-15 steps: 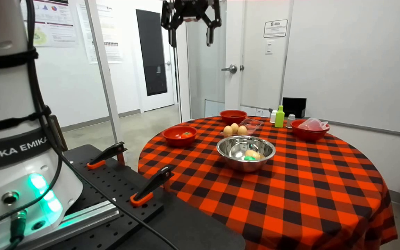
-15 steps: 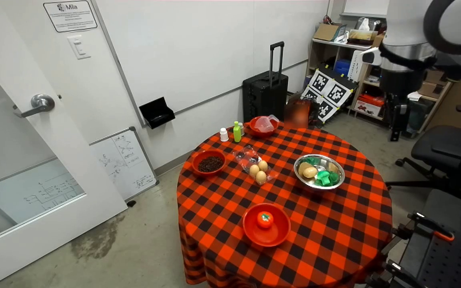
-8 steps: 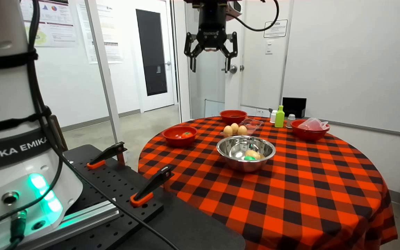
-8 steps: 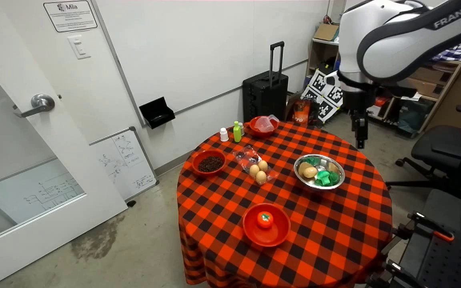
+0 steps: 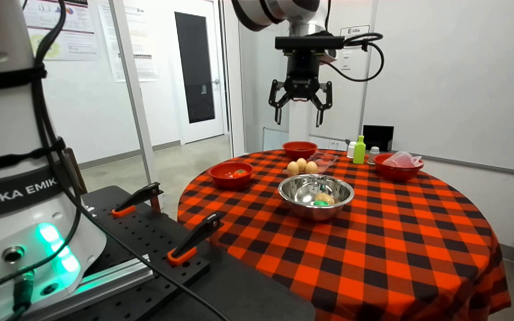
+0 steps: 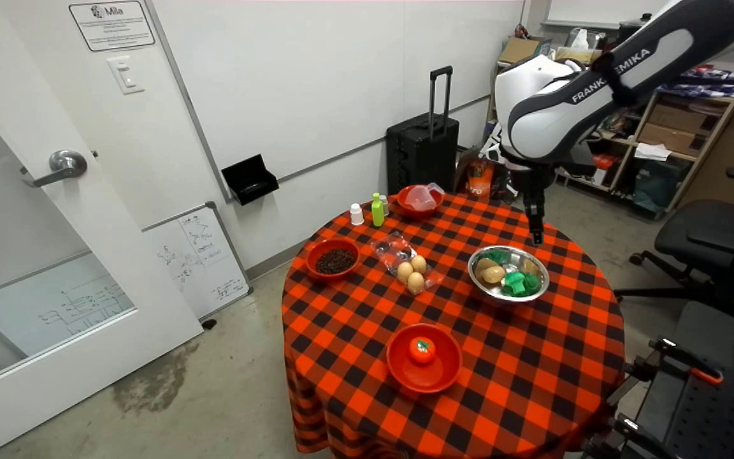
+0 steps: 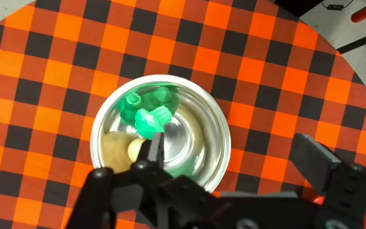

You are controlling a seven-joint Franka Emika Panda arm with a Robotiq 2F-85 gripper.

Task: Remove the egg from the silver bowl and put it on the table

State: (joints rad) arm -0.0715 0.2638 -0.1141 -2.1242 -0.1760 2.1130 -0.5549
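Observation:
The silver bowl (image 5: 292,204) stands on the table (image 5: 386,249) with its red-and-black checked cloth, also in an exterior view (image 6: 476,289) and the wrist view (image 7: 214,127). In it lie a light brown egg (image 6: 494,275) and a green toy piece (image 6: 515,284). The bowl's shiny wall mirrors both. My gripper (image 5: 298,121) is open and empty, pointing down, well above the table and bowl; it also shows in an exterior view (image 6: 536,240). In the wrist view the open gripper (image 7: 228,140) has one finger in front of the bowl, partly hiding the egg (image 7: 134,149).
Three eggs (image 6: 411,274) sit by a clear plastic carton (image 6: 392,247). A red bowl (image 6: 405,373) holds a toy tomato (image 6: 422,350); another red bowl (image 6: 313,268) holds dark beans. A green bottle (image 5: 359,150), white shakers and a red bowl (image 5: 397,173) with a clear cup stand farther off.
My gripper has come down and moved rightward in an exterior view, closer to the silver bowl. Its jaws have stayed open. The bowl and the egg have not moved.

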